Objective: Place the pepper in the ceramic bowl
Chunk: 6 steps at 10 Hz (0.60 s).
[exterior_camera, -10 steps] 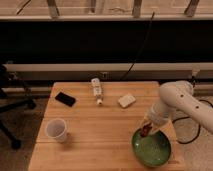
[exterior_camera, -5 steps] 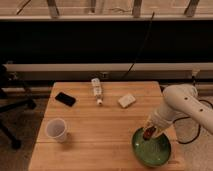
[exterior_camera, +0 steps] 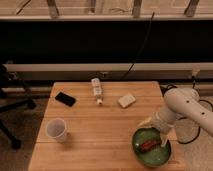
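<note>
Nearest: ceramic bowl at front right table corner, pepper lying inside. Gripper just above bowl's far rim, jaws released, holding nothing. Left: 1 paper cup. Farther back: phone, white bottle, sponge.

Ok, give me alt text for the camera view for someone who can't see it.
A pepper lies inside a green ceramic bowl at a wooden table's right front, the robot's gripper just above the rim. Farther off sit a paper cup, black phone, white bottle and sponge.
</note>
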Available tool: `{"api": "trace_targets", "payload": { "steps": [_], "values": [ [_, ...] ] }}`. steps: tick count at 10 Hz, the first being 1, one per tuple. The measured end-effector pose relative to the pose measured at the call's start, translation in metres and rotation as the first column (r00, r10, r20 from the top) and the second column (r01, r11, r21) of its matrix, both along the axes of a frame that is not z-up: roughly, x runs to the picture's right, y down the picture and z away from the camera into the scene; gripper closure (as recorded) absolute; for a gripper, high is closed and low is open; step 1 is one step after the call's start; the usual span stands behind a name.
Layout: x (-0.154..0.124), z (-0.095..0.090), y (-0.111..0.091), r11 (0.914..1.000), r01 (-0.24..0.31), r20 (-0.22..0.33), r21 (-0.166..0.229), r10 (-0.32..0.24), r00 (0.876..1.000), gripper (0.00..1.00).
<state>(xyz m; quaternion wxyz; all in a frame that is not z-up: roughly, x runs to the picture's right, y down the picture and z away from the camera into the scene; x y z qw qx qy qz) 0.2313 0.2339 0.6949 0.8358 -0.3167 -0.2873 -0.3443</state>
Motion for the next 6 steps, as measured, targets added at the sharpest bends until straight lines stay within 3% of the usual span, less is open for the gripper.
{"api": "trace_targets", "payload": {
  "steps": [4,6],
  "values": [
    [0.003,-0.017,-0.023,0.9994,0.014,0.008,0.033,-0.014,1.000,0.20],
    [0.002,-0.018,-0.024,0.9995,0.014,0.009,0.030,-0.014,1.000,0.20]
  ]
}}
